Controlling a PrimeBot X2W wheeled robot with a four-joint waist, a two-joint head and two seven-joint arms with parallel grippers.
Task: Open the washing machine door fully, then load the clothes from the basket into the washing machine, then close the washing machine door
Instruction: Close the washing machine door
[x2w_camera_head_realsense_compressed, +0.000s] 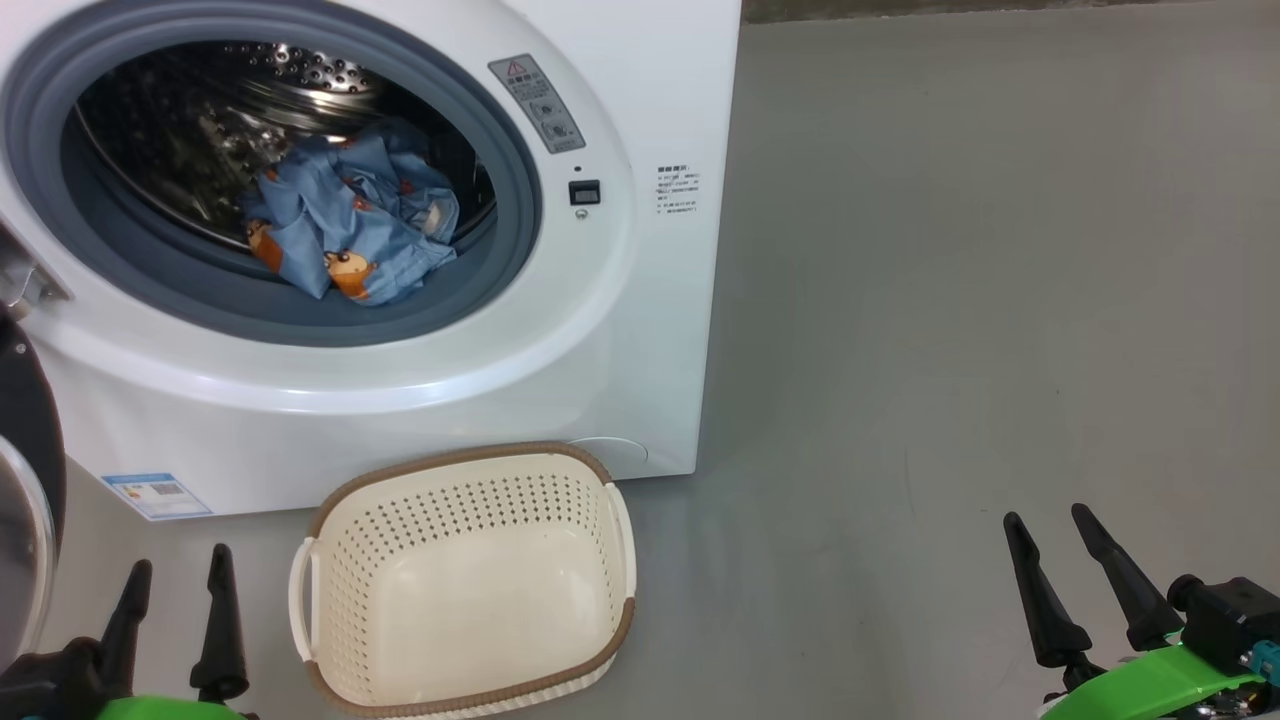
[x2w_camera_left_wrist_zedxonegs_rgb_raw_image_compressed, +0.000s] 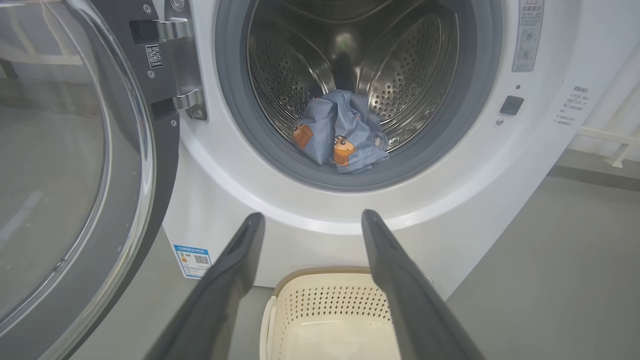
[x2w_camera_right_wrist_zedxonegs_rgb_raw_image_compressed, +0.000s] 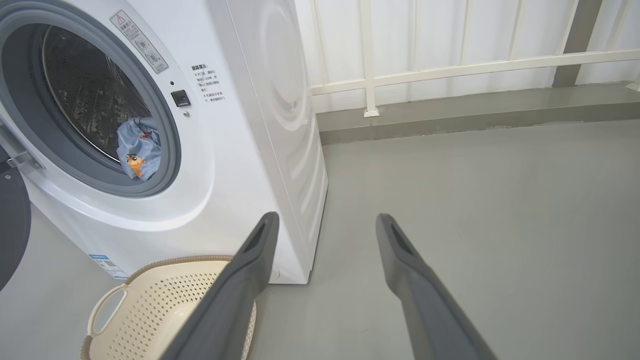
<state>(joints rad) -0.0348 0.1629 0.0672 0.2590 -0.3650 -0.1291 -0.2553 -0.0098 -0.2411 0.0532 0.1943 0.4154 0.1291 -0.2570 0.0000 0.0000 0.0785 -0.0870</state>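
The white washing machine (x2w_camera_head_realsense_compressed: 620, 330) stands with its door (x2w_camera_left_wrist_zedxonegs_rgb_raw_image_compressed: 75, 175) swung wide open to the left; the door's black rim and glass also show at the head view's left edge (x2w_camera_head_realsense_compressed: 25, 480). Light blue clothes (x2w_camera_head_realsense_compressed: 345, 225) with orange prints lie in the steel drum near the grey gasket, seen too in the left wrist view (x2w_camera_left_wrist_zedxonegs_rgb_raw_image_compressed: 340, 132) and the right wrist view (x2w_camera_right_wrist_zedxonegs_rgb_raw_image_compressed: 139, 152). The cream basket (x2w_camera_head_realsense_compressed: 465, 580) sits on the floor before the machine with nothing in it. My left gripper (x2w_camera_head_realsense_compressed: 180, 565) is open left of the basket. My right gripper (x2w_camera_head_realsense_compressed: 1050, 520) is open far to its right.
Grey floor (x2w_camera_head_realsense_compressed: 950, 300) stretches to the right of the machine. A white railing (x2w_camera_right_wrist_zedxonegs_rgb_raw_image_compressed: 450, 65) and a low kerb run behind it. A blue label (x2w_camera_head_realsense_compressed: 158, 495) sits at the machine's lower left corner.
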